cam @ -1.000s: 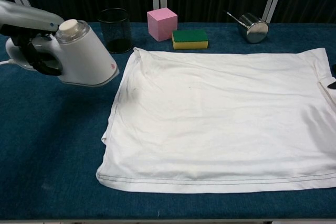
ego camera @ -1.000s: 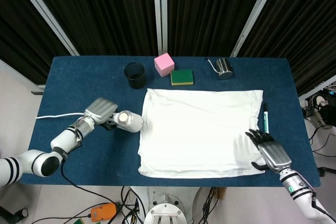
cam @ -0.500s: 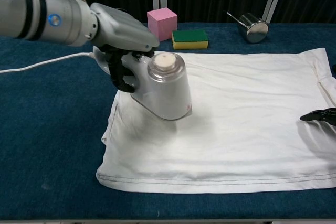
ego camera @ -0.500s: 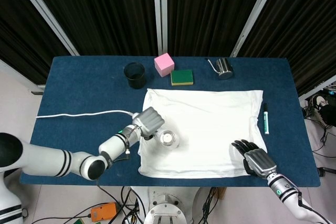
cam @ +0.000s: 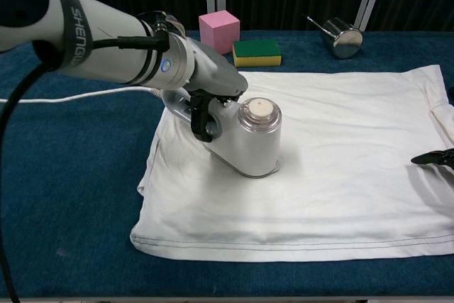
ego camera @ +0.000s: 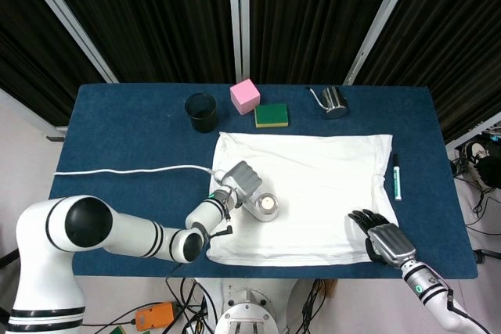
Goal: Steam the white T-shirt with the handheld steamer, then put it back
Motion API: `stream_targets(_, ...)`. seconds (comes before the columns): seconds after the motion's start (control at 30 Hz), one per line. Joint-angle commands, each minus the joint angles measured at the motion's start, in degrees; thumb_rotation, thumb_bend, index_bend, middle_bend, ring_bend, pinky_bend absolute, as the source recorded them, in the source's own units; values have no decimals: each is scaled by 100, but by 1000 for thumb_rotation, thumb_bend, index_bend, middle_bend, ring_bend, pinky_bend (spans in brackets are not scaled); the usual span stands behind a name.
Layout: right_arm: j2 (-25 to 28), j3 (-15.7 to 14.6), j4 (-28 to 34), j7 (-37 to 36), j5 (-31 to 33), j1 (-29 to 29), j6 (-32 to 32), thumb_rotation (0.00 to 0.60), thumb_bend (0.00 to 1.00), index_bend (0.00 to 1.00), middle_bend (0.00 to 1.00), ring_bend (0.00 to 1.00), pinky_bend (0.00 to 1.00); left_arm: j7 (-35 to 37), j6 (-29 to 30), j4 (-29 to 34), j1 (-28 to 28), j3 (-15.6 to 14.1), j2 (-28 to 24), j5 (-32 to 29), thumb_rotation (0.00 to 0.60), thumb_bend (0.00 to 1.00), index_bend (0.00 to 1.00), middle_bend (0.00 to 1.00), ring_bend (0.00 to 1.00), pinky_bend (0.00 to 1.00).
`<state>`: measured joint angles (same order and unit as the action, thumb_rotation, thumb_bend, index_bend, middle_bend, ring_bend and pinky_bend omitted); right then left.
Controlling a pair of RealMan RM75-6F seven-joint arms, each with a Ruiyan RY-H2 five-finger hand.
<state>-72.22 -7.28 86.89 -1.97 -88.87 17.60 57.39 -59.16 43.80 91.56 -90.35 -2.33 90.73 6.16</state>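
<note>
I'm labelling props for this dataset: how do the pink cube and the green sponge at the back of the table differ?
The pink cube is one colour and stands tall; the green sponge is a low, flat slab with a yellow layer beneath. The cube sits further back and left, the sponge nearer the white T-shirt. Both rest on the blue table, untouched.

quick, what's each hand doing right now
Left hand: grips the steamer on the T-shirt.
Right hand: holds nothing, fingers apart, resting on the shirt's edge.

"SHENGO" on left forearm [cam: 74, 30]
</note>
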Motion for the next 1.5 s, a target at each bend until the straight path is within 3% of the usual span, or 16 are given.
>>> stream_targets(0.03, -15, -8, -23, -14, 14, -5, 5, 600, 979, 78, 131, 63, 194, 92, -221, -344, -129, -139, 83, -376, 501, 620, 823, 882, 756, 692)
stream_targets(0.5, -67, 22, -92, -32, 87, 40, -15, 600, 978, 75, 131, 63, 194, 983, -551, -817, 341, -562, -416, -799, 502, 620, 823, 880, 751, 692)
stream_targets(0.63, -71, 28, -103, -33, 86, 47, 5, 600, 978, 74, 131, 63, 194, 1208, -410, -615, 491, -603, -698, -631, 502, 619, 823, 879, 748, 692)
stream_targets(0.83, -49, 30, -99, -70, 8, -8, 205, 600, 978, 72, 131, 63, 194, 1437, -137, 37, 553, -376, -966, -32, 503, 616, 823, 879, 747, 692)
stream_targets(1.07, -33, 15, -108, -113, -37, -63, 345, 600, 978, 71, 131, 63, 194, 1230, 143, 481, 350, -225, -581, 424, 498, 615, 823, 878, 746, 692)
stream_targets(1.27, -45, -7, -124, -110, -33, -78, 344, 600, 978, 71, 131, 63, 194, 936, 478, 654, 179, -273, -212, 367, 474, 614, 823, 878, 745, 692)
stream_targets(1.5, -63, 0, -142, -106, -34, -61, 328, 600, 977, 71, 131, 64, 194, 850, 672, 710, 258, -465, -204, 165, 465, 613, 823, 878, 744, 692)
